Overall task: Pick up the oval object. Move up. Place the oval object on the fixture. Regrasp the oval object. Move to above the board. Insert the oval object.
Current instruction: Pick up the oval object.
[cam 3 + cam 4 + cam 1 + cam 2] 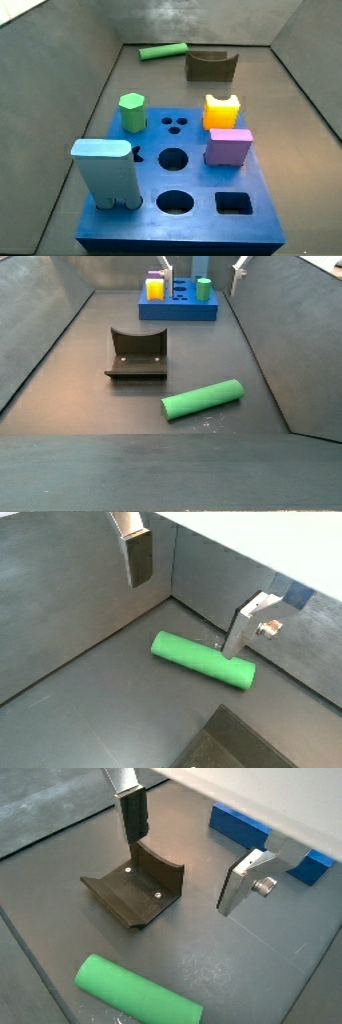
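Note:
The oval object is a smooth green rod lying flat on the dark floor (201,659) (134,993); both side views show it too (163,51) (203,399). The dark fixture (134,890) (210,65) (138,354) stands next to it with nothing in its curved notch. The blue board (147,225) (181,311) (267,840) is at the other end of the bin. My gripper (191,597) (187,853) hangs open above the floor with nothing between its fingers. In a wrist view one finger (247,627) overlaps the rod's end. In a side view only the fingertips (241,263) show at the upper edge.
On the board stand a light green hexagonal peg (132,112), a yellow piece (222,110), a pink block (229,146) and a tall light blue piece (107,175). Several holes in its top are open. Sloping grey walls (80,90) enclose the floor.

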Controlling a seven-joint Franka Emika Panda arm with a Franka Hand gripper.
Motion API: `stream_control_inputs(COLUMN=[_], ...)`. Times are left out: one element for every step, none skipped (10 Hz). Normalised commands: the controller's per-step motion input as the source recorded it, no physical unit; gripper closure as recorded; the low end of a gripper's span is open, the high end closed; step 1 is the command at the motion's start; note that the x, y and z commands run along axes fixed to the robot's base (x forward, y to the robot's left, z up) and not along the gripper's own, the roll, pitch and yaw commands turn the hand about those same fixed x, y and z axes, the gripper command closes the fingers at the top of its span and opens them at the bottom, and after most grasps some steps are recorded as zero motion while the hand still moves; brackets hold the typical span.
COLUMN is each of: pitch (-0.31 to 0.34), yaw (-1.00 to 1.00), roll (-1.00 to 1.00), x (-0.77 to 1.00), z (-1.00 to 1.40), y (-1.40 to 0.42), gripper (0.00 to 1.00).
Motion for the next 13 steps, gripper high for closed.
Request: stream_control_inputs(pitch=[0.247,0.271,0.261,0.256,0.233,0.170,0.197,0.211,0.243,0.250,0.244,0.220,0.189], yaw=[-0.57,-0.89,-0.90,-0.91,-0.93,-0.96,-0.87,-0.80,-0.72,-0.65,-0.69,-0.77,-0.86], roll=[-0.10,0.00,0.00,0.00,0.00,0.00,-0.01,-0.01,-0.03,-0.04,-0.03,-0.01,0.00], x=[0.00,-0.06,-0.05,-0.05,-0.05,-0.06,-0.14,-0.18,-0.21,-0.25,-0.23,-0.18,-0.13], z=[-0.34,-0.41,-0.41,-0.41,-0.41,-0.37,-0.49,-0.55,-0.62,-0.65,-0.63,-0.57,-0.50], y=[0.31,0.08,0.07,0.07,0.05,0.02,0.11,0.19,0.27,0.34,0.30,0.22,0.12], gripper=[0.00,0.00,0.00,0.00,0.00,0.00,0.00,0.00,0.00,0.00,0.00,0.00,0.00])
